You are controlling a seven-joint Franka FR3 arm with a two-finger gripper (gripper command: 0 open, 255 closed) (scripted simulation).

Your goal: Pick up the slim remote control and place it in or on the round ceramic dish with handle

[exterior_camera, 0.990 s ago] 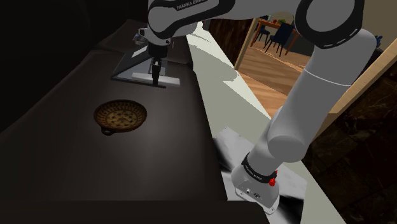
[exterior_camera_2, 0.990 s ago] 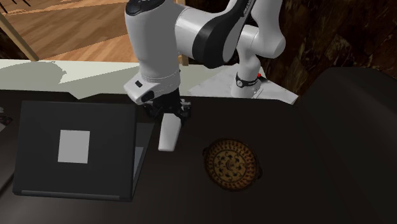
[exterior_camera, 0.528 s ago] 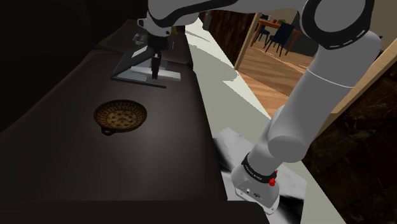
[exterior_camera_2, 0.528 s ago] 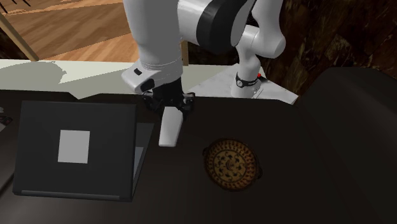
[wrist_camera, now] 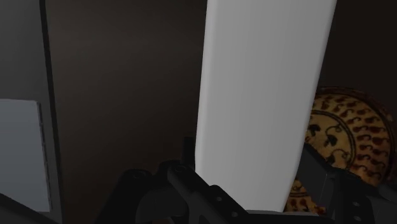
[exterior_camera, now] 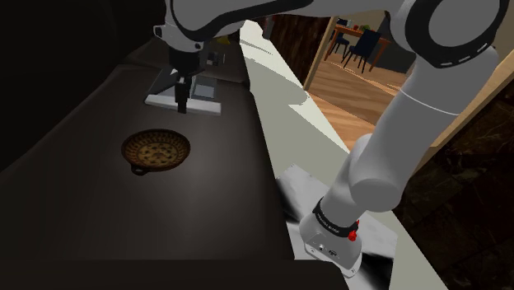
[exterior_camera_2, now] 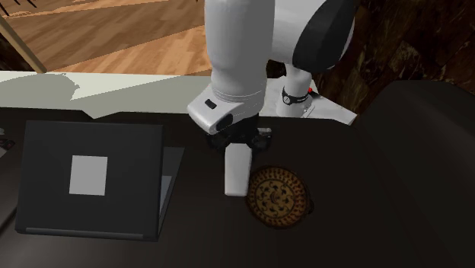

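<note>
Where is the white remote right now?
In the second exterior view, the white remote is held in the gripper, just left of the round patterned dish and right of the dark laptop.

- The laptop [exterior_camera_2: 91, 179] lies on the surface [exterior_camera_2: 380, 198], at the second exterior view's left.
- The dish [exterior_camera_2: 278, 196] sits on the surface to the laptop's right, apart from it.
- The remote [exterior_camera_2: 237, 169] hangs between them in the fingers [wrist_camera: 188, 188], just beside the dish.
</note>
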